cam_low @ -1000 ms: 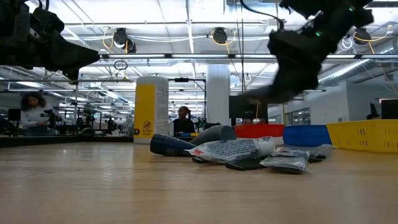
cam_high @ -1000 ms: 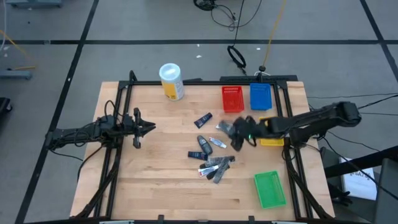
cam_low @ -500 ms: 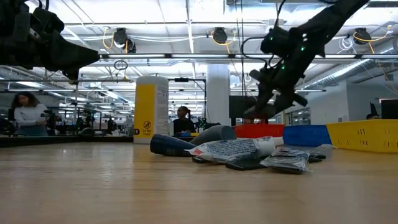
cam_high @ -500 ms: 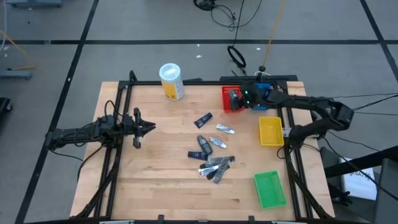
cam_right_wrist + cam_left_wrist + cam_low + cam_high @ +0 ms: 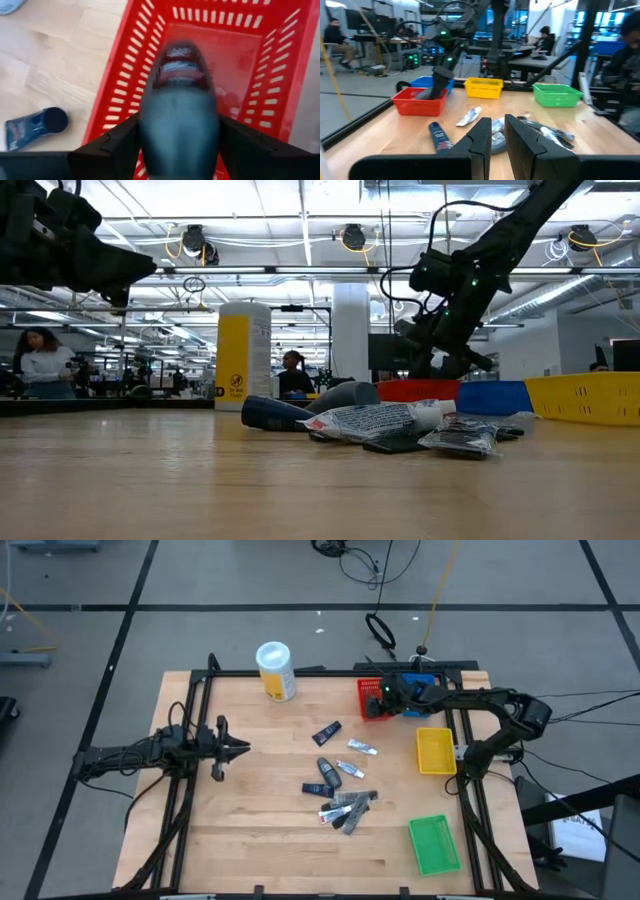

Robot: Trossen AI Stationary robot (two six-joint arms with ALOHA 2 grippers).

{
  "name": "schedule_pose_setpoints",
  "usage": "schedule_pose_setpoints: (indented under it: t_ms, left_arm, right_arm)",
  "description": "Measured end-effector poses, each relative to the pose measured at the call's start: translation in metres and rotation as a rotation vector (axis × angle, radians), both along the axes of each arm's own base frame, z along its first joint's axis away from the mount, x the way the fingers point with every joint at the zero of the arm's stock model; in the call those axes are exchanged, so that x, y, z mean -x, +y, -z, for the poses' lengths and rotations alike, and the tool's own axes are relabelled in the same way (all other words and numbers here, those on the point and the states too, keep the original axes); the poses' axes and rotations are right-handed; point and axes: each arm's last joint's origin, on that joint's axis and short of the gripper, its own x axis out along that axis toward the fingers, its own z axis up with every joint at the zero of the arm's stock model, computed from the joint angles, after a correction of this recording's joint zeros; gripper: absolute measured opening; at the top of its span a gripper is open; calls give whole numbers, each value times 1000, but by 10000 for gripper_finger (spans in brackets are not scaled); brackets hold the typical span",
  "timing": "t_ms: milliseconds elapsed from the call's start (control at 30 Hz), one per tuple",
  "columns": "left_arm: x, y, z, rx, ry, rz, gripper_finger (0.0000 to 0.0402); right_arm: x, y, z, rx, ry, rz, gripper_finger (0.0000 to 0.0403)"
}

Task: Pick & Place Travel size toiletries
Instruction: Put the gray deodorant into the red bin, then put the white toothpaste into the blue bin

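My right gripper (image 5: 378, 698) hangs over the red bin (image 5: 373, 712) at the far right of the table and is shut on a grey tube (image 5: 178, 120); the low view shows it (image 5: 432, 360) just above the bin's rim (image 5: 420, 390). The other travel size toiletries lie flat on the wood: a dark blue tube (image 5: 326, 733), a small white-and-blue tube, a dark tube (image 5: 325, 770) and a small heap (image 5: 345, 806). My left gripper (image 5: 240, 748) waits, shut, above the table's left side. My right gripper pinches the grey tube between its two fingers (image 5: 107, 145), one on each side of the body (image 5: 150, 130). It comes from above, pointing down into the red bin. The tube runs along the fingers, lifted clear, its capped end (image 5: 180, 62) toward the bin's floor.
A blue bin (image 5: 420, 695) stands right of the red one, a yellow bin (image 5: 435, 751) nearer, and a green bin (image 5: 434, 844) at the near right. A tall white canister with a yellow label (image 5: 276, 671) stands at the far edge. People sit beyond the table.
My right gripper has carried the grey tube from above the table's middle right toward the far edge, over the red bin, and has then sunk a little toward it. The toiletries on the wood lie as before.
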Motion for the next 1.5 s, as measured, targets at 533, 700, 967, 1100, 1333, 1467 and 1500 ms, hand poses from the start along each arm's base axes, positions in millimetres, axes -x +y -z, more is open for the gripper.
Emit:
schedule_pose_setpoints:
  t_ms: [533,700,967,1100,1333,1467,1500]
  left_arm:
    - [0,0,0,0,0,6,51]
    - [0,0,0,0,0,6,51]
    - [0,0,0,0,0,3,51]
    - [0,0,0,0,0,-1,51]
    - [0,0,0,0,0,-1,51]
    - [0,0,0,0,-1,-1,51]
    - [0,0,0,0,0,-1,51]
  right_arm:
    - [8,10,-48,208,-115,-24,224]
    - [12,20,-56,260,-75,-8,221]
    - [-4,15,-28,268,21,11,219]
    - [-13,10,-10,262,59,-13,219]
    - [-14,8,-1,254,100,-32,223]
    - [-14,9,-1,255,106,-39,245]
    - [-14,9,-1,256,107,-41,252]
